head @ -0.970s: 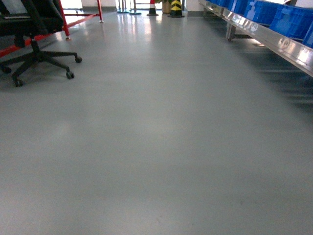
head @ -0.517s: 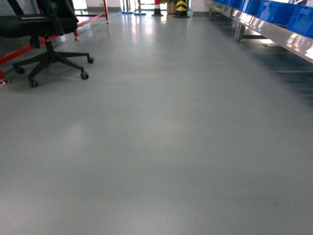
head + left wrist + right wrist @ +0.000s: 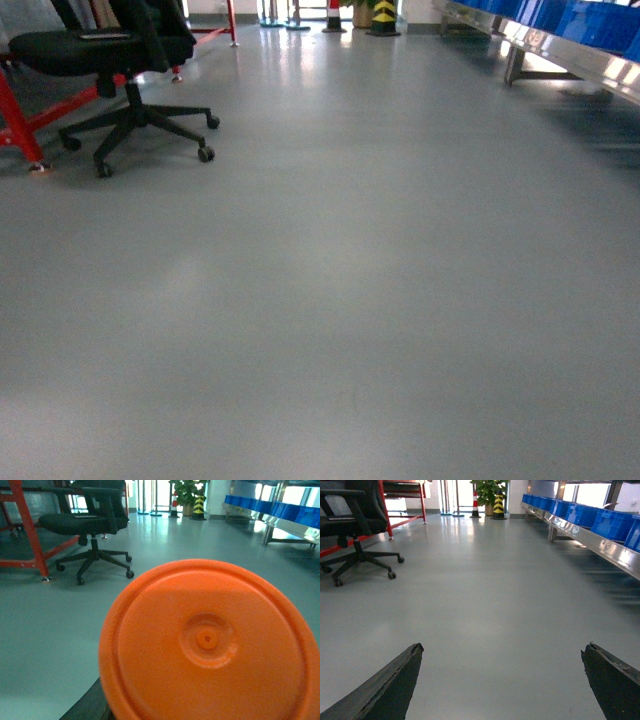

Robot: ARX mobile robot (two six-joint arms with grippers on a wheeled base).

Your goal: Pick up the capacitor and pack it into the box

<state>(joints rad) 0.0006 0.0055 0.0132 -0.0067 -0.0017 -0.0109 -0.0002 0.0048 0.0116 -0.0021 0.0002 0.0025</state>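
The capacitor [image 3: 210,645] fills most of the left wrist view as a round orange end face with a small centre dimple, very close to the camera. It sits in my left gripper [image 3: 200,715], which is shut on it; only one dark finger [image 3: 90,705] shows, at the lower left edge. In the right wrist view my right gripper [image 3: 504,647] hangs open over bare grey floor, fingers wide apart with nothing between them. The box is out of view. Neither gripper appears in the head view.
A black office chair [image 3: 130,90] on castors stands at the far left beside a red metal frame [image 3: 15,115]. Blue bins [image 3: 595,25] sit on a steel rack along the right. A yellow-black bollard [image 3: 385,15] stands at the far end of the grey floor [image 3: 350,300].
The head view has swung left: the chair has slid right and nearer in the picture, and the blue bins have moved toward the right edge.
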